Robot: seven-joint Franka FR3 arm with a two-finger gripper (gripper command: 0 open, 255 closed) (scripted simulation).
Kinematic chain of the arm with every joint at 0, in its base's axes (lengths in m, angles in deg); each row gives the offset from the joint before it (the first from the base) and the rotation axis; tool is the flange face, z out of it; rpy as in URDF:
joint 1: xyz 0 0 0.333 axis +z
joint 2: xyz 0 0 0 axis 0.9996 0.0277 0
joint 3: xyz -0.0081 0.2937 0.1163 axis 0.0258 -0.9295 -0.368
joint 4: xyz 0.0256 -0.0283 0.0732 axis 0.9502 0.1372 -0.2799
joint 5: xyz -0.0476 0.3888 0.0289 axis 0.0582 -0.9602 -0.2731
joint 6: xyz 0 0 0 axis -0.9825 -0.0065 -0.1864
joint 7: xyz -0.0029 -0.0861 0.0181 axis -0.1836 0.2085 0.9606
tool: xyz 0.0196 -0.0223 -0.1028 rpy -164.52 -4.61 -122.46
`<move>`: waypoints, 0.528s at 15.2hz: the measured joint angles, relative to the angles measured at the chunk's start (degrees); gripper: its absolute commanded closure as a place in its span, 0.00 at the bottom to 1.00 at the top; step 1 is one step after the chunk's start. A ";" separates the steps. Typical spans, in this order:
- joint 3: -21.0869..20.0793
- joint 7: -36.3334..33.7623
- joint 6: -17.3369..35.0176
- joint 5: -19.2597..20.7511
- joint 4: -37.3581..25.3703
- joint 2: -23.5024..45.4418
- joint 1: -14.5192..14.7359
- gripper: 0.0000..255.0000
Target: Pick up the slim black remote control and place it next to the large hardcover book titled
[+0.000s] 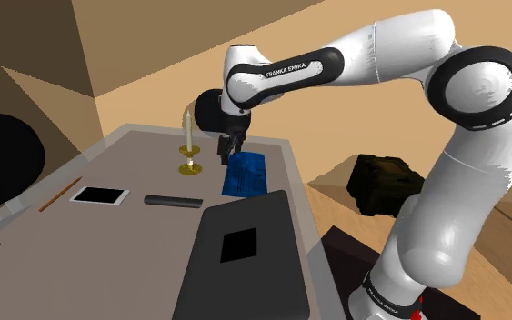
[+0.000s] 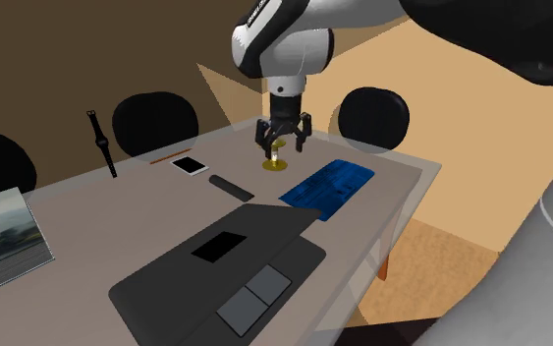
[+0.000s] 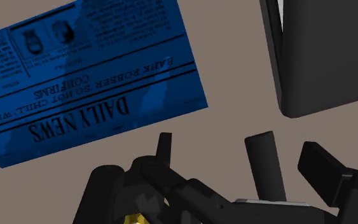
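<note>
The slim black remote [image 1: 173, 200] lies flat on the grey table [image 1: 108, 264], between a white phone [image 1: 99, 195] and the dark laptop [image 1: 245, 259]. From the second exterior view the remote [image 2: 231, 187] is just beyond the laptop's [image 2: 225, 275] far corner. My gripper [image 2: 284, 147] hangs open and empty above the table, over the gap between a gold candle holder [image 2: 276, 162] and a blue newspaper [image 2: 329, 184]. In the wrist view one end of the remote [image 3: 264, 165] shows far below, between my spread fingers [image 3: 320, 168]. A large picture-covered book [image 2: 4, 241] lies at the second exterior view's left edge.
The blue "Daily News" paper [image 3: 88, 83] lies beside the laptop corner [image 3: 323, 51]. A pencil [image 1: 60, 194] rests near the phone. Black chairs [image 2: 154, 120] stand around the table, and a dark upright object [image 2: 100, 143] stands near its far edge.
</note>
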 measured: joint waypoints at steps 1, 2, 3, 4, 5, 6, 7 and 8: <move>-0.24 0.73 0.66 -0.28 -1.04 1.95 0.26 0.00; -0.57 1.31 1.09 -0.54 -2.13 3.71 0.58 0.00; -0.93 1.82 1.53 -0.77 -3.33 5.56 0.92 0.00; -1.17 2.64 1.86 -1.02 -4.26 7.09 1.09 0.00; -1.44 3.36 1.85 -1.22 -6.09 9.11 1.29 0.00; -1.74 4.06 1.99 -1.39 -7.75 11.13 1.51 0.00; -2.10 4.61 1.76 -1.53 -9.50 12.91 1.79 0.00; -2.46 5.14 1.96 -1.66 -10.65 14.46 2.07 0.00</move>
